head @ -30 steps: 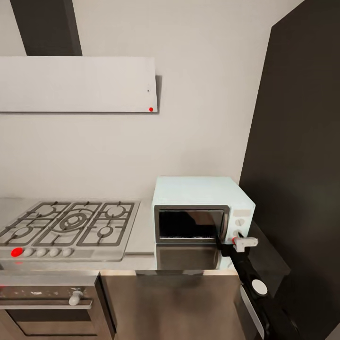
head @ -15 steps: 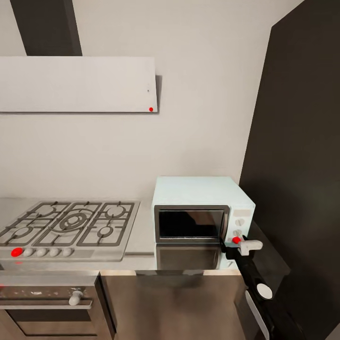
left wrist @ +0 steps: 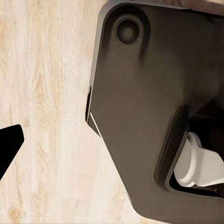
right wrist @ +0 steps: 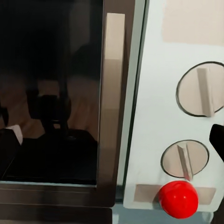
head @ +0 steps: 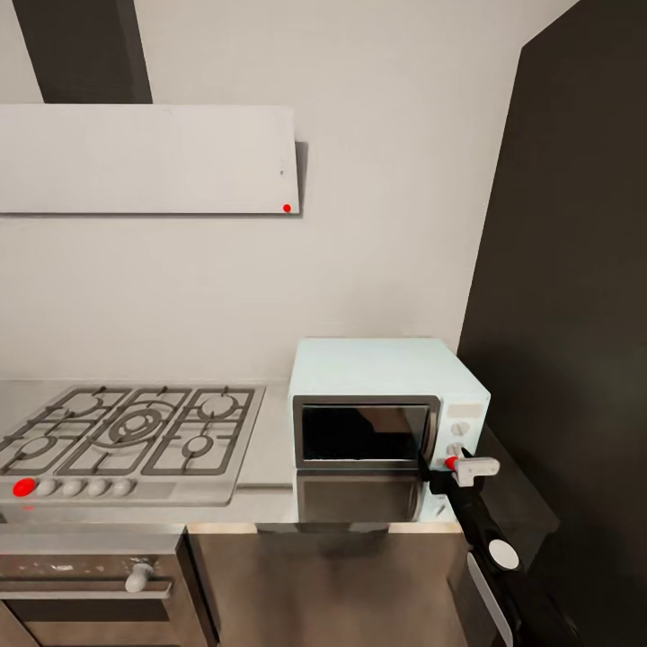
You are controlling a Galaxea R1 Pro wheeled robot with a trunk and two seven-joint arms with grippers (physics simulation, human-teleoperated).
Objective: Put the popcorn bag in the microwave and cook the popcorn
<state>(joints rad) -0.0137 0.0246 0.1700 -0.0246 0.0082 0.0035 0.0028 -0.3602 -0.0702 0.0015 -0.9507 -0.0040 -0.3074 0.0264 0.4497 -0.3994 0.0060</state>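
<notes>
My right gripper [head: 460,465] sat against the control panel of the microwave [head: 377,377], at the panel's lower end, by the red button [head: 450,463]. Over the last second the hand had slid a little to the right, and the head camera had shifted slightly, so the hob [head: 126,436] sat a little lower at 8 o'clock in the head view. The microwave itself had not moved on the tabletop [head: 270,449].

In the right wrist view the red button [right wrist: 178,199] lay close ahead, under two knobs: the upper knob [right wrist: 201,89] and the lower knob [right wrist: 184,158]. A dark fingertip [right wrist: 217,139] showed at the frame's edge, beside the lower knob. I could not tell how wide my right fingers stood; they held nothing that I could see.

The door [right wrist: 56,93] was shut, its glass dark with reflections. I could not make out the bag behind it, so where the bag lay I could not say. With the door closed and my hand at the controls, I judged the bag was loaded and the step in hand was starting the heat. A press on the red button seemed the next call.

The left wrist view looked down on wooden floor [left wrist: 46,116] and the robot's dark base [left wrist: 149,93]; my left fingers' state I could not tell.
</notes>
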